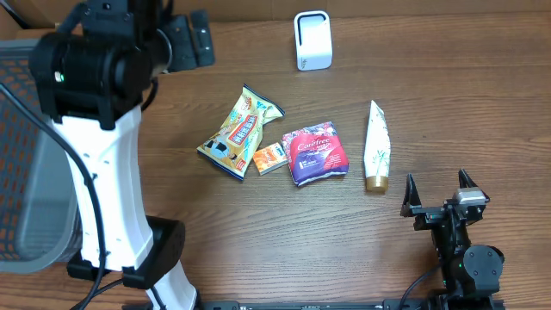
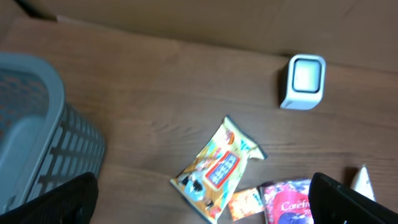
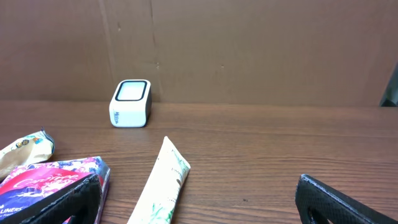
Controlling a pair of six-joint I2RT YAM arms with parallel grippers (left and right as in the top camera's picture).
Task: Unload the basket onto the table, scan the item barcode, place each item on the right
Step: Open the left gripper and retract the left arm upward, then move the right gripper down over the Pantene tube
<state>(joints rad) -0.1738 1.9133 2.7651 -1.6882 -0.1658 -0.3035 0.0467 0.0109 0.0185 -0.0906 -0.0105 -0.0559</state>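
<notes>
Now: left gripper (image 2: pixel 202 190) open, high above brown wooden table (image 1: pixel 258 232) | right gripper (image 1: pixel 436 185) open, empty, near white plastic tube (image 1: pixel 376 146) | white cube scanner (image 1: pixel 312 40) untouched

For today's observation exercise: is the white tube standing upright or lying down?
Lying down: the white tube rests lengthwise on the table, gold cap pointing toward the near edge.
</notes>
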